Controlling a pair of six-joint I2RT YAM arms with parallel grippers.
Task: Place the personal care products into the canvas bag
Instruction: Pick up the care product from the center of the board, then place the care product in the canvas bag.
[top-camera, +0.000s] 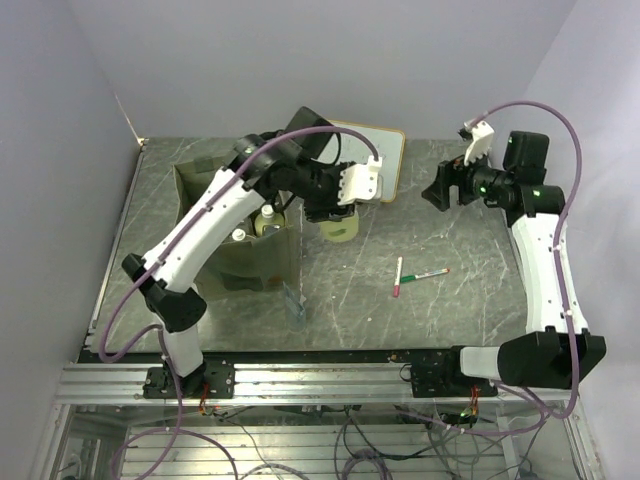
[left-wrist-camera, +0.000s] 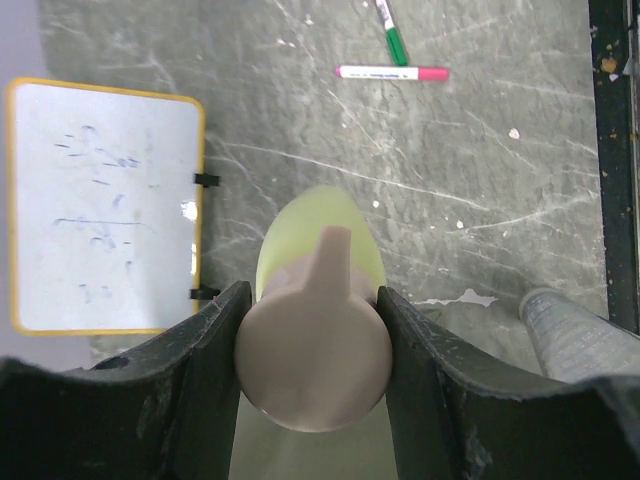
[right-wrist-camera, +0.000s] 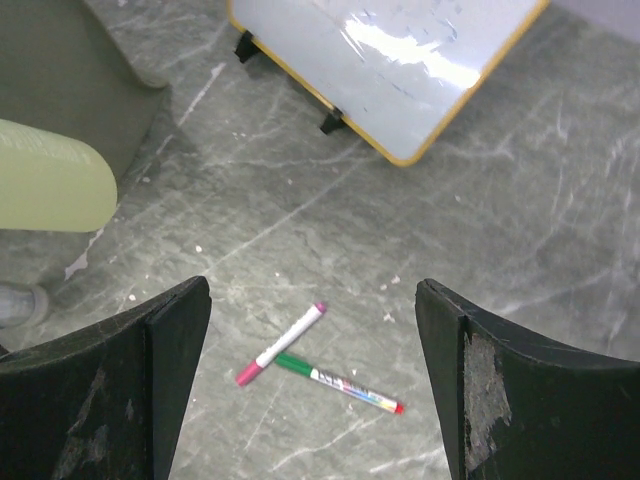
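two small bottles (top-camera: 266, 222), one yellowish with a white cap, are seen standing inside the boxy olive-green canvas bag (top-camera: 278, 258) at the left of the table; a clear plastic bottle (top-camera: 293, 305) is left lying on its side on the dark marbled tabletop (top-camera: 470, 300), just beside the bag's near right corner; next along, the left gripper (left-wrist-camera: 312, 296) is clenched on a yellow-green plastic bottle (left-wrist-camera: 320, 225), which is grasped by its peach pump top alone and is held tilted just to the right of the bag's right wall, outside the bag and not over its opening; whether its base is clear of the table cannot be told; behind it a wood-framed whiteboard (top-camera: 385, 150) is seen near the back edge; two marker pens (top-camera: 415, 275) are lying close together mid-table; at the far right the right gripper (right-wrist-camera: 310, 290) is held released, with nothing between its jaws.

several faults are judged possible from here; if the bottle is let go now, it would be dropped on the table beside the bag; if it is carried left too low, the soft wall could be caught by its base and the bag pushed over or folded in; since only the smooth round pump top is pinched, the body could be swung or slipped out; the bottles already inside could be knocked.
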